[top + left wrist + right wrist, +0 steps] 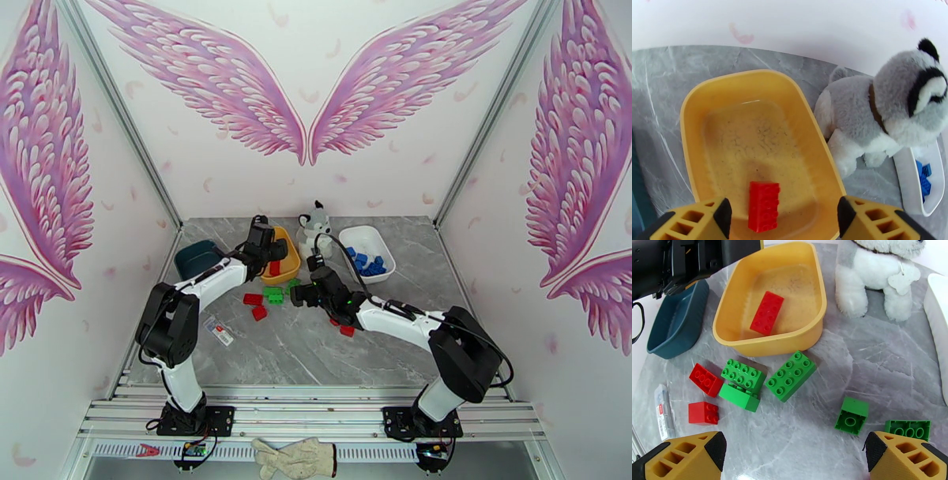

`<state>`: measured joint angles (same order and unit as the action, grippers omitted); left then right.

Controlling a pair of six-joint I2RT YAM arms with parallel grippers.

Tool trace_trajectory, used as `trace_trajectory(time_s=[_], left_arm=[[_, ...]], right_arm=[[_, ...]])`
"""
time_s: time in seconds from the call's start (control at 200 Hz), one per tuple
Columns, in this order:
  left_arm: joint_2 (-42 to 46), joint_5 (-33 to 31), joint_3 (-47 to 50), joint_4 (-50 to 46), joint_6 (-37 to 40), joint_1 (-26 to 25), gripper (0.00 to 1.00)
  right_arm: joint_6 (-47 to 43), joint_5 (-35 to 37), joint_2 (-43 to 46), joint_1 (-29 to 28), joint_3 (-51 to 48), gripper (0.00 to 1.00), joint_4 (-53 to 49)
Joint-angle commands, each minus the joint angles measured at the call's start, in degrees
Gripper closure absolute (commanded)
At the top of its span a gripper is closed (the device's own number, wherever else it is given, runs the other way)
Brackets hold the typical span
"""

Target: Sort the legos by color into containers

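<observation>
- Jaws, top view: the left jaws hang over the yellow tub (pixel 291 260) at upper centre. The right jaws sit low at mid-frame, beside the green bricks (pixel 274 294).
- Tubs, same view: teal tub (pixel 196 259) to the left of the yellow one. White tub (pixel 365 237) to the right, holding blue bricks (pixel 367 263). A plush husky (pixel 316 225) stands between the yellow and white tubs.
- Loose stock on the grey marbled bench (pixel 316 355): two red bricks (pixel 253 299) left of the green cluster. A paper tag (pixel 219 331) lies further left.
- Left wrist view: left jaws wide apart with nothing between the black pads (pixel 723 213). One red brick (pixel 764 206) lies on its side on the scuffed floor of the yellow tub (pixel 691 102), at lower centre.
- Right wrist view: right jaws wide apart and empty, with pads (pixel 715 449) at the lower corners. Five green bricks are unsorted: three near the yellow tub (pixel 817 287), including a long one (pixel 790 375), and two at lower right (pixel 852 415). Two red bricks (pixel 706 379) lie at left. The teal tub (pixel 675 327) looks empty.
- Handling, judged: the bricks are rigid, glossy moulded plastic, light and not fragile, and probably a little slick. Take hold across the flat side walls, not the studs. The stacked green pair (pixel 743 375) may lift together.
</observation>
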<state>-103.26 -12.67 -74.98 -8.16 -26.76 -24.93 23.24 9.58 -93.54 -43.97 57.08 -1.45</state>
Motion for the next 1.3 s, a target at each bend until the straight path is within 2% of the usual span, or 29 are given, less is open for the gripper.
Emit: trace_trajectory(time_s=[0.0, 0.12, 0.43, 0.63, 0.77, 0.94, 1.295], left_arm=[[7.13, -3.42, 3.98, -0.28, 1.40, -1.51, 0.22], [13.94, -7.87, 10.79, -0.67, 1.31, -3.62, 0.21], [34.20, -15.08, 32.80, -2.55, -4.12, -9.30, 0.20], [42.90, -14.81, 44.96, -2.08, -10.28, -13.53, 0.21], [43.46, -12.89, 50.49, 0.81, -13.88, -15.26, 0.22], [39.59, -11.91, 53.70, 4.91, -15.98, -16.37, 0.22], [28.41, -9.89, 50.06, 11.06, -15.60, -17.02, 0.25]], right_arm=[[-1.44, -1.82, 1.63, 0.22, -0.49, 0.02, 1.04], [-1.95, -2.97, 2.66, 0.20, -1.17, 0.05, 1.14], [-3.51, -8.12, 4.14, 0.05, -0.41, 0.04, -1.00], [-3.35, -8.94, 6.06, -0.15, -1.16, 0.00, -1.40], [-3.21, -9.33, 6.33, -0.28, -1.27, 0.00, -1.40], [-3.00, -9.32, 5.76, -0.36, -1.02, 0.00, -1.25], [-3.01, -8.49, 5.38, -0.50, -0.91, 0.00, -1.26]])
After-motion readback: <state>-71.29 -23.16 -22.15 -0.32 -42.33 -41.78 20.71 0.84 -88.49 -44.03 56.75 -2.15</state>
